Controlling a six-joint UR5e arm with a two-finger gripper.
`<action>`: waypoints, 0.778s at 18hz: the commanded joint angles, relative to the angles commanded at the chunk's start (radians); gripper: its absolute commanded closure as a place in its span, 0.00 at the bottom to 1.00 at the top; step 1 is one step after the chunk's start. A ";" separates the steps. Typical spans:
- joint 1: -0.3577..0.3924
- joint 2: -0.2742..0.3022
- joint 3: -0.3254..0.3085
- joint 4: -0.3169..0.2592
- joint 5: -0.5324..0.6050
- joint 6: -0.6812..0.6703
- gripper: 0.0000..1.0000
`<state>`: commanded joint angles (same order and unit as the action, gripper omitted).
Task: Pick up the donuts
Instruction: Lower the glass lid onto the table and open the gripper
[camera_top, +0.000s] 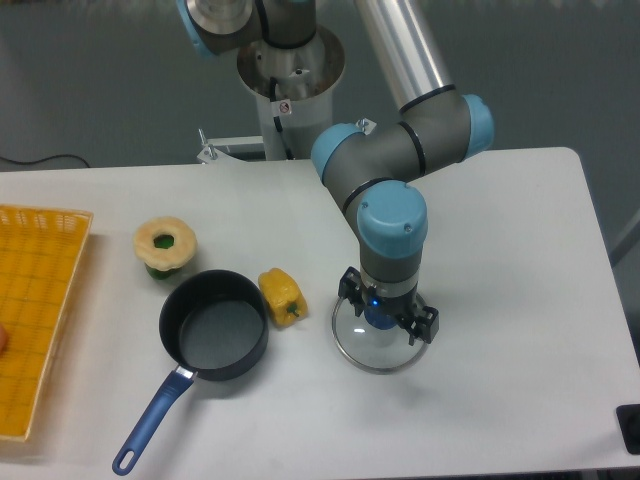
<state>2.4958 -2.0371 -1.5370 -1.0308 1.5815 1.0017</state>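
Note:
The donuts (165, 240) are one pale cream-yellow ring with a round hole, lying on the white table at the left, on top of something green that peeks out beneath. My gripper (387, 312) is far to its right, pointing straight down over a clear glass lid (381, 350). Its fingers stand spread apart on either side of a small blue spot at the lid's middle. The gripper is open and nothing is lifted.
A dark pan with a blue handle (213, 325) sits just below and right of the donut. A yellow bell pepper (283, 296) lies beside the pan. An orange basket (40, 310) is at the left edge. A black object (630, 425) sits at the bottom right corner.

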 joint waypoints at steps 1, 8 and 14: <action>-0.003 0.000 -0.002 0.000 0.002 0.003 0.00; -0.028 0.015 -0.031 0.023 0.018 -0.006 0.00; -0.061 0.031 -0.044 0.031 0.025 -0.026 0.00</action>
<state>2.4344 -2.0065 -1.5815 -1.0001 1.6061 0.9756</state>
